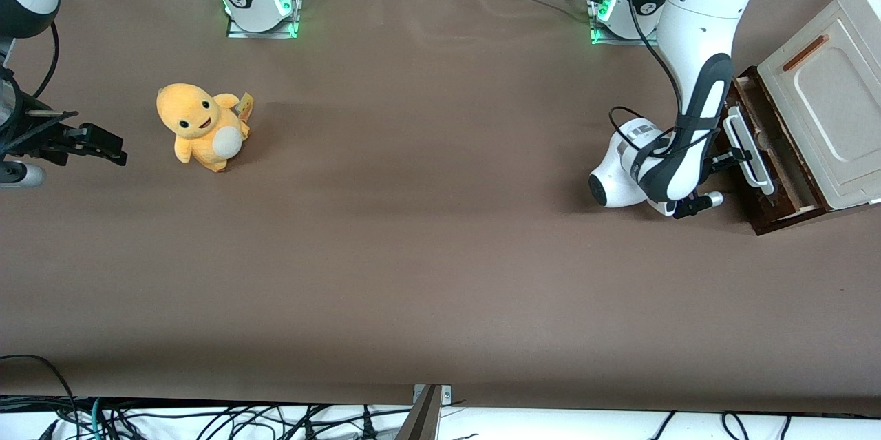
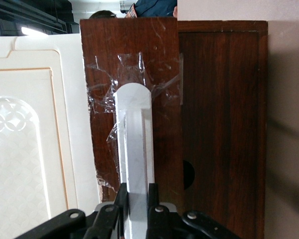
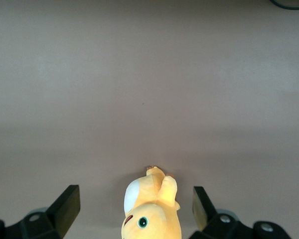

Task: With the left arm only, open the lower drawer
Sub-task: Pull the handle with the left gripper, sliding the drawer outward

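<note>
The lower drawer [image 1: 778, 158] has a dark brown wooden front [image 2: 219, 124] and stands pulled partly out of the cabinet, showing a strip of its pale inside. A white loop handle [image 1: 749, 151] runs across the front, taped at one end in the left wrist view [image 2: 134, 134]. The left arm [image 1: 695, 82] reaches down in front of the drawer. Its black gripper [image 1: 734, 159] is shut on the handle, with one finger [image 2: 121, 199] on each side of the white bar [image 2: 137, 199].
Above the drawer the cabinet has a cream panel [image 1: 826, 102] with a slim orange-brown handle [image 1: 804, 53]. A yellow plush toy [image 1: 203, 127] sits on the brown table [image 1: 440, 254] toward the parked arm's end and also shows as the plush [image 3: 152, 211] between that arm's fingers.
</note>
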You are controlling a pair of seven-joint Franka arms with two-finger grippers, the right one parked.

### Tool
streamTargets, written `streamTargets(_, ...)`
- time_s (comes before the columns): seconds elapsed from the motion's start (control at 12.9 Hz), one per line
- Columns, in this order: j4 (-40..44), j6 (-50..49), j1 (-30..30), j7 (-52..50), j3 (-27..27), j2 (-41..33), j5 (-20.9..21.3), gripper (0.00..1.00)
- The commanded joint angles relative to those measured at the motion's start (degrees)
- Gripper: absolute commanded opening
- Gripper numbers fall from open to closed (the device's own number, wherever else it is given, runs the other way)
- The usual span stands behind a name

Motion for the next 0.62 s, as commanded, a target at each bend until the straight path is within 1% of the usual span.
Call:
streamTargets(0.0,0.46,-4.17,-2.22,1.37,-0.32,-1.34,-3.38,0.18)
streamTargets(0.54,1.16,-4.96,-2.66,1.37,-0.32,-0.98,-4.26,0.18)
